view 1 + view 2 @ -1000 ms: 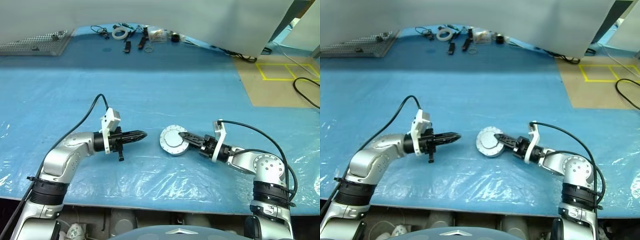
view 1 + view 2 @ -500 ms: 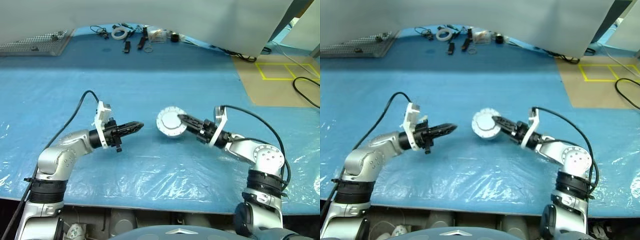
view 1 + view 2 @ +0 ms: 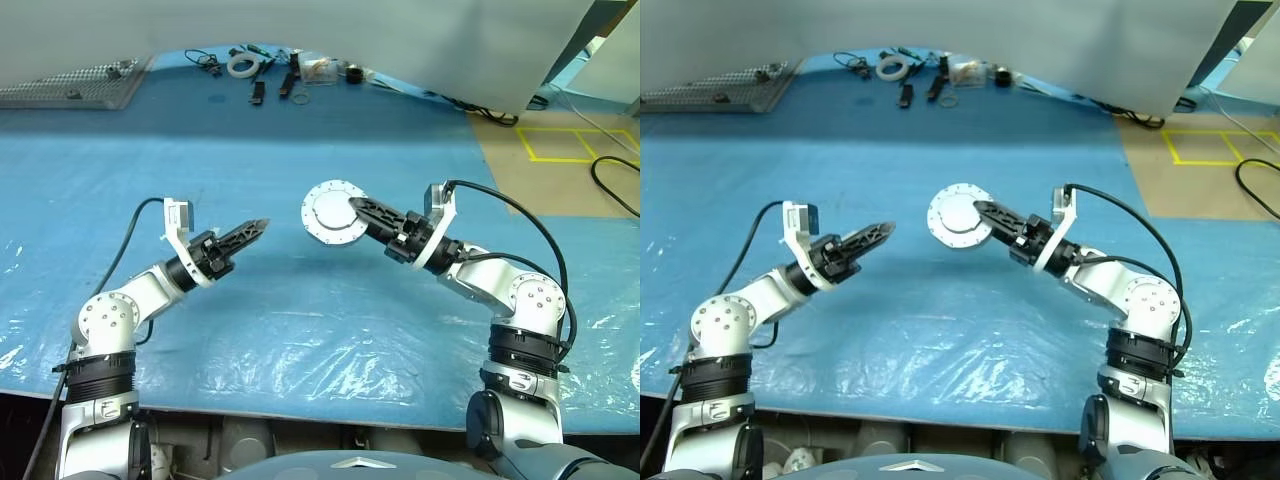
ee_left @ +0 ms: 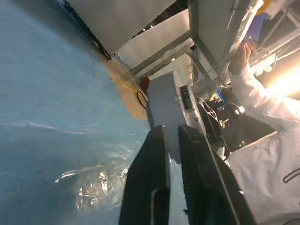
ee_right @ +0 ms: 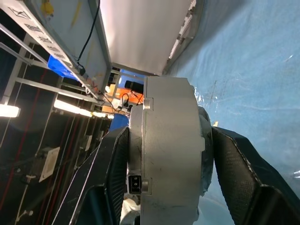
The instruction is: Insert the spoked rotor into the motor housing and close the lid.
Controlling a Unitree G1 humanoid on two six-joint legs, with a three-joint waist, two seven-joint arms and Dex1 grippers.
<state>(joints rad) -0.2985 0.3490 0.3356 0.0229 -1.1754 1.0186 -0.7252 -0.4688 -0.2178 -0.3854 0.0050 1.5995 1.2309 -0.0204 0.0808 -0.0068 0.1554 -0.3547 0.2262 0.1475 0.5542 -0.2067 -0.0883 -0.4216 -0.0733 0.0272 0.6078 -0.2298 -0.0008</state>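
My right gripper (image 3: pixel 348 207) is shut on the motor housing (image 3: pixel 322 213), a round silver piece held in the air above the blue table, with its flat silver face toward me. In the right wrist view the housing (image 5: pixel 168 140) is a thick silver drum between both black fingers (image 5: pixel 234 168), and a seam runs around it where a thin lid-like part meets the thicker cup. The spoked rotor is hidden. To the left my left gripper (image 3: pixel 255 228) points at the housing from a short way off; its fingers (image 4: pixel 152 154) stand a narrow gap apart around nothing.
A blue plastic sheet covers the table (image 3: pixel 300 330). At its far edge lie a white tape roll (image 3: pixel 238 66) and small black tools, with a perforated metal tray (image 3: pixel 70 85) at the far left. Yellow floor markings (image 3: pixel 560 145) lie far right. A white-sleeved person (image 4: pixel 253 89) shows in the left wrist view.
My right gripper has lifted the housing off the table and carried it up and a little to the left. My left gripper has rolled, tipped upward and parted its fingers slightly.
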